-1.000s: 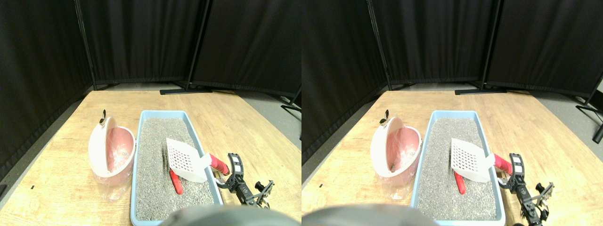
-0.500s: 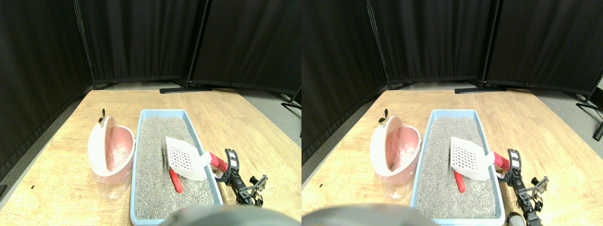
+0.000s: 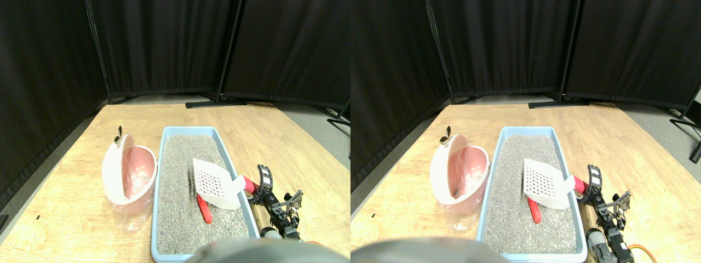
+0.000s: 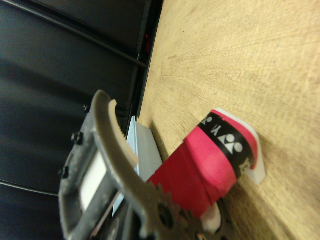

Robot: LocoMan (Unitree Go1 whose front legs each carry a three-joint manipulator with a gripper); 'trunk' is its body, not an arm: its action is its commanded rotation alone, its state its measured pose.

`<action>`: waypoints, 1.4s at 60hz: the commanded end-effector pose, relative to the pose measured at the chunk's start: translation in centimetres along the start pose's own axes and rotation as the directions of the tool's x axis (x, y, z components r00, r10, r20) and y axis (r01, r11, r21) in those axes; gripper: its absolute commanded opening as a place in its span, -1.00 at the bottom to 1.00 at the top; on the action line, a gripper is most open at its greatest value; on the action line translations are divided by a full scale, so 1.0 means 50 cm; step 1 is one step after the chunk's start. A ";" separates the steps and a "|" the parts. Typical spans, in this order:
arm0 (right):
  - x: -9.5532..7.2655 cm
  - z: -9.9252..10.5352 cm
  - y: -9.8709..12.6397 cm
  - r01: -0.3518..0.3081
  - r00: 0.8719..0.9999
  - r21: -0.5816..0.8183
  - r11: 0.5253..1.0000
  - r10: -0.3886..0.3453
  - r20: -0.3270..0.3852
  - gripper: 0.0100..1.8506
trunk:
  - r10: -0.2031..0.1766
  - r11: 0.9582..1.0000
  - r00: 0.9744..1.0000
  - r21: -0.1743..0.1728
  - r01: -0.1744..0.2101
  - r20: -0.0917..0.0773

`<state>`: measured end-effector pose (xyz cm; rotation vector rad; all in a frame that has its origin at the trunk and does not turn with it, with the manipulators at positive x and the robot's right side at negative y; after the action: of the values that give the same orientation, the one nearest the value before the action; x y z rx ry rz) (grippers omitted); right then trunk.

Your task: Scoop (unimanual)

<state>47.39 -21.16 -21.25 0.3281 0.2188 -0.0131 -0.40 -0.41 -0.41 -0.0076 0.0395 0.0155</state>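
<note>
Light blue litter tray [image 3: 161,164] set lengthwise on wooden surface [image 3: 71,213], filled with grey litter [image 3: 181,181]. White slotted scoop [image 3: 214,185] lying across the tray's right rim, perforated head over the litter, red-wrapped handle [image 3: 250,185] projecting out over the surface on the right. Small red object [image 3: 204,211] resting on the litter just below the scoop head. Pink bin with white hinged lid [image 3: 130,178] standing just beside the tray's left wall, lid raised, clear liner visible at its base. Black curtain panels [image 3: 164,44] on stands enclosing the far side.

Right end effector [image 3: 262,186] positioned at the outer end of the red-wrapped handle, arm reaching in from lower right. In the wrist view: red-wrapped handle [image 4: 200,170] with a black printed band, white end cap against the wood, lying just beside one toothed grey finger [image 4: 117,142] of the end effector [image 4: 165,200]. Only that one finger visible, standing off to one side of the handle; opposing finger not in frame. Contact between finger and handle not evident. Open or closed condition of the end effector: cannot tell from either view. Blue tray wall [image 4: 142,150] visible beyond the handle in the wrist view.
</note>
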 end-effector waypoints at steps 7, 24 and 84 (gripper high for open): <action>0.013 0.002 -0.001 0.013 1.000 0.006 1.000 -0.013 -0.003 0.15 | 0.024 1.000 0.999 -0.019 -0.024 -0.023; 0.027 -0.007 0.002 0.010 0.999 0.009 1.000 -0.010 -0.037 0.11 | 0.034 0.999 0.999 -0.025 -0.034 -0.029; -0.036 0.085 0.021 -0.223 0.946 -0.199 0.954 0.262 0.194 -0.95 | 0.044 0.998 0.999 -0.042 -0.045 -0.030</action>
<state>46.73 -21.66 -19.15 0.2107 0.0741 0.1940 -0.38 -0.34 -0.39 -0.0283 0.0489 0.0469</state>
